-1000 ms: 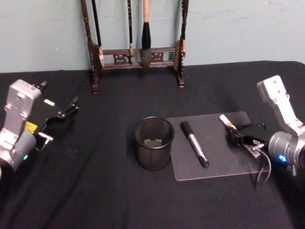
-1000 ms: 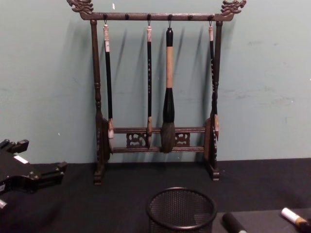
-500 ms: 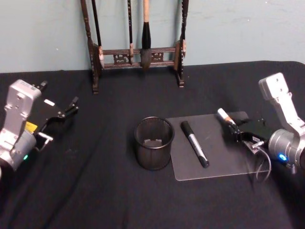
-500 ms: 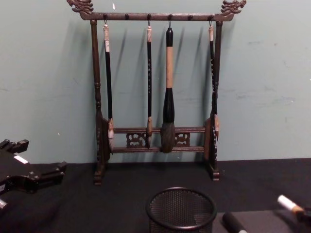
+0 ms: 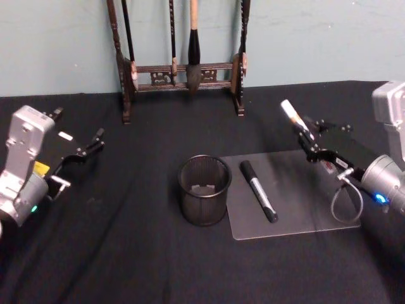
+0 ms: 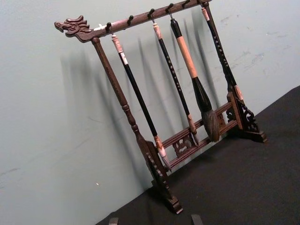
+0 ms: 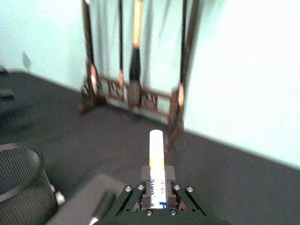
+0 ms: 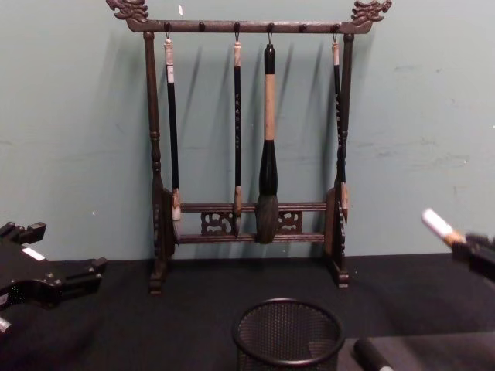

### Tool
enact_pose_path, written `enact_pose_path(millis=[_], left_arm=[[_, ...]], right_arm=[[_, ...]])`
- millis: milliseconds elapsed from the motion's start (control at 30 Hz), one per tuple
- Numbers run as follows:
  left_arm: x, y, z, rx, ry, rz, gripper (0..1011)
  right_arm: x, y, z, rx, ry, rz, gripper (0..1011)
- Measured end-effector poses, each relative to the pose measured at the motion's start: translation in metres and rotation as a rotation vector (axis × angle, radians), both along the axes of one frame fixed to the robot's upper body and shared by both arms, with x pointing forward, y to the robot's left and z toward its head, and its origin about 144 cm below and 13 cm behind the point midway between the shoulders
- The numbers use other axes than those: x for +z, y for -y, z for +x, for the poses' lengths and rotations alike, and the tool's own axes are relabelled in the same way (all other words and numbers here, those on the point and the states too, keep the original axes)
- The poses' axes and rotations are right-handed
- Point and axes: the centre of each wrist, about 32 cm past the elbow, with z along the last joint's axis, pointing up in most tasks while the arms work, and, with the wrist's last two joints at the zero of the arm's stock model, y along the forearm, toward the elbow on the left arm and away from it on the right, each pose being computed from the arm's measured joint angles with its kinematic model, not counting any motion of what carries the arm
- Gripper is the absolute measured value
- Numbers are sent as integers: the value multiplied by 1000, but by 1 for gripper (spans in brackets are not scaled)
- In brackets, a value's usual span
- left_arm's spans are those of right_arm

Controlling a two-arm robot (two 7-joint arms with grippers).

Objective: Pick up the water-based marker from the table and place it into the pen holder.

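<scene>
White marker [image 5: 294,118] aloft; pen holder [image 5: 203,205] upright

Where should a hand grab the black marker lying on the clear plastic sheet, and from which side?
Grip the black marker around mid-barrel, from straight above, fingers closing across its width. It lies flat on the clear plastic sheet, and the round black wire-mesh cup stands close on one side. The right hand is nearest but is shut on a white marker.

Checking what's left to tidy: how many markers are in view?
2. A white-tipped marker, gripped by the right end effector above the table; a black marker, lying on the clear mat beside the pen holder.
</scene>
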Motion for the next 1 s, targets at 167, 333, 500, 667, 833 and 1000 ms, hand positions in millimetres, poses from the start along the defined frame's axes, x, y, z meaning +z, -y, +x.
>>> enact_pose_path(millis=[167, 333, 500, 667, 833, 1000], left_arm=[[0, 0, 0, 0, 0, 0, 1001], [0, 0, 0, 0, 0, 0, 1001], [0, 0, 0, 0, 0, 0, 1001], [0, 0, 0, 0, 0, 0, 1001], [0, 0, 0, 0, 0, 0, 1001], [0, 0, 0, 0, 0, 0, 1001]], right_arm=[[-4, -4, 0, 52, 126, 68, 178], [-7, -11, 2, 82, 191, 131, 178], [-10, -20, 6, 111, 226, 184, 178], [-14, -31, 11, 157, 227, 223, 178], [-16, -41, 16, 209, 217, 241, 178], [-17, -51, 23, 258, 206, 245, 178]])
